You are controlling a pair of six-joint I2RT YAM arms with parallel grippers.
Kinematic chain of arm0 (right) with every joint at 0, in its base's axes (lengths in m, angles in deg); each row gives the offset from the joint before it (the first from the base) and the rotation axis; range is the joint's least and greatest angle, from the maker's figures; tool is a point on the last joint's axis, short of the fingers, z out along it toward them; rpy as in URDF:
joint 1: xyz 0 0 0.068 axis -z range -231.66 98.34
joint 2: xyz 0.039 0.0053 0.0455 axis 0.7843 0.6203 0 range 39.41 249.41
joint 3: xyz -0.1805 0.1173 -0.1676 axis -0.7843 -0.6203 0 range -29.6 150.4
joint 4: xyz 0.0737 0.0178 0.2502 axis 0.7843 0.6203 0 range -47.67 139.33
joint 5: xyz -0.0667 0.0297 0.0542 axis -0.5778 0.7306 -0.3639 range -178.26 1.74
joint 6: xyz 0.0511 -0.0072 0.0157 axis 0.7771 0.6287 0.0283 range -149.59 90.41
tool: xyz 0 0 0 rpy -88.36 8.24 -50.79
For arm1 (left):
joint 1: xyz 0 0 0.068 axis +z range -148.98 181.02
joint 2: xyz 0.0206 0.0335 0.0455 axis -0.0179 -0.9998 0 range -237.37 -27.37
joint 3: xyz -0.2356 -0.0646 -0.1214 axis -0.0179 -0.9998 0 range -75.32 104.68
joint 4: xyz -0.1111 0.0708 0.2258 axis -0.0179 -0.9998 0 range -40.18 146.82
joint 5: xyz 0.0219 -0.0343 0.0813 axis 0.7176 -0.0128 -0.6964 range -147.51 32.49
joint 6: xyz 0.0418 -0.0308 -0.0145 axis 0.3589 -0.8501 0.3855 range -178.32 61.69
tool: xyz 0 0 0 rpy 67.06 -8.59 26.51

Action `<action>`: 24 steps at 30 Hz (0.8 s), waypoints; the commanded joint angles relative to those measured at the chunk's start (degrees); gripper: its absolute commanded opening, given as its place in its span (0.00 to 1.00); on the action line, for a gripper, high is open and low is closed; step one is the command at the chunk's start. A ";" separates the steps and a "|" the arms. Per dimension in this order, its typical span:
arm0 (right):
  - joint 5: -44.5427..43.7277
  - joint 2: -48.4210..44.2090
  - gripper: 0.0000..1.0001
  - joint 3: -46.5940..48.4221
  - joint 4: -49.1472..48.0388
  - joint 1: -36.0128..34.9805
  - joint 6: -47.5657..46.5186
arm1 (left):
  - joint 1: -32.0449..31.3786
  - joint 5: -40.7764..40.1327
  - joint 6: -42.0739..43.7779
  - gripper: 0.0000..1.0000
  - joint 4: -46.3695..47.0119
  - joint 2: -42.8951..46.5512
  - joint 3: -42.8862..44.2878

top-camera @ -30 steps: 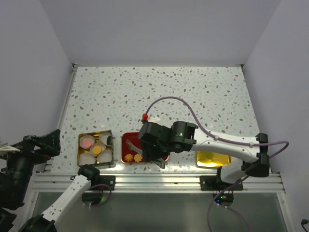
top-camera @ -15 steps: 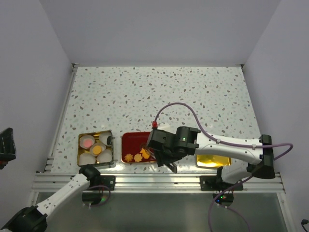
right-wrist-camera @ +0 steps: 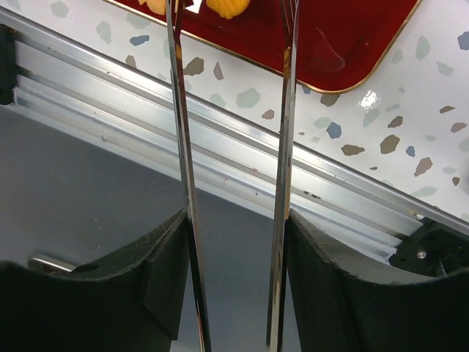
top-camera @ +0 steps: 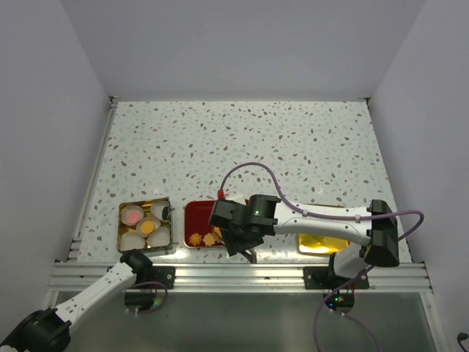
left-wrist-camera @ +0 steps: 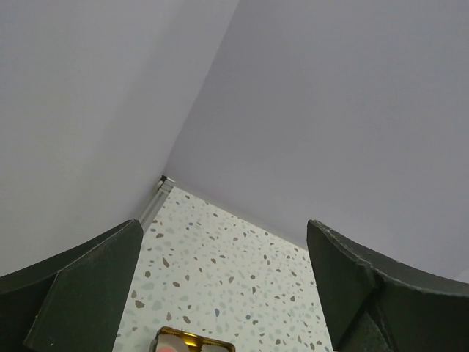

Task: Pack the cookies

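Observation:
Two orange-brown flower-shaped cookies (top-camera: 196,239) lie at the near end of a red tray (top-camera: 196,213). A gold tin (top-camera: 124,205) to its left holds white paper cups with a pink cookie (top-camera: 132,216), a yellow-orange one (top-camera: 148,228) and a dark one (top-camera: 165,213). My right gripper (top-camera: 239,240) hovers over the tray's near right corner, shut on metal tongs (right-wrist-camera: 179,110) whose two blades point at a yellow cookie (right-wrist-camera: 229,7). My left gripper (left-wrist-camera: 223,279) is open with nothing in it, aimed up at the back wall.
A yellow lid or dish (top-camera: 322,240) lies right of the red tray, partly under the right arm. An aluminium rail (right-wrist-camera: 220,139) runs along the table's near edge. The left arm (top-camera: 95,293) reaches low at the bottom left.
The right gripper with the tongs swung right, then back left over the tray's near corner. The left arm's upper part has dropped out of the top view.

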State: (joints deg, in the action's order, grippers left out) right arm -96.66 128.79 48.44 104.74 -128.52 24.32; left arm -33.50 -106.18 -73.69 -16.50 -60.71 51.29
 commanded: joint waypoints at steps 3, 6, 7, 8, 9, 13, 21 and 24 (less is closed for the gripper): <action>1.11 2.02 0.52 2.64 -1.42 -0.48 -1.09 | 0.51 1.11 0.70 1.00 1.43 -1.46 -1.36; 0.85 2.37 0.49 2.64 -0.36 -0.57 -0.91 | 0.77 1.73 1.05 1.00 0.99 -1.73 -1.45; 0.67 2.37 0.43 2.64 -0.19 -0.57 -0.91 | 0.86 1.82 1.14 1.00 0.99 -1.64 -1.45; 0.58 2.46 0.41 2.73 0.25 -0.57 -0.91 | 0.95 1.82 1.05 1.00 0.90 -1.55 -1.62; 0.58 2.55 0.40 2.82 0.43 -0.57 -1.00 | 0.86 1.82 1.05 1.00 0.90 -1.38 -1.80; 0.49 2.81 0.32 3.17 1.22 -0.57 -1.18 | 0.95 1.64 0.44 1.00 0.20 -1.02 -1.98; -3.88 2.90 0.29 9.56 6.14 -0.57 -1.70 | 1.21 1.73 0.26 1.00 -1.39 -1.20 -1.45; -5.65 4.83 0.29 16.34 8.60 -0.57 -3.10 | 1.30 1.73 -0.09 1.00 -1.65 -1.29 -1.71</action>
State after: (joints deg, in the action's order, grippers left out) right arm -98.06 132.83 56.92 110.60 -128.91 22.75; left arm -32.69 -105.19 -73.74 -17.90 -60.73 49.61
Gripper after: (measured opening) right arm 0.354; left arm 0.997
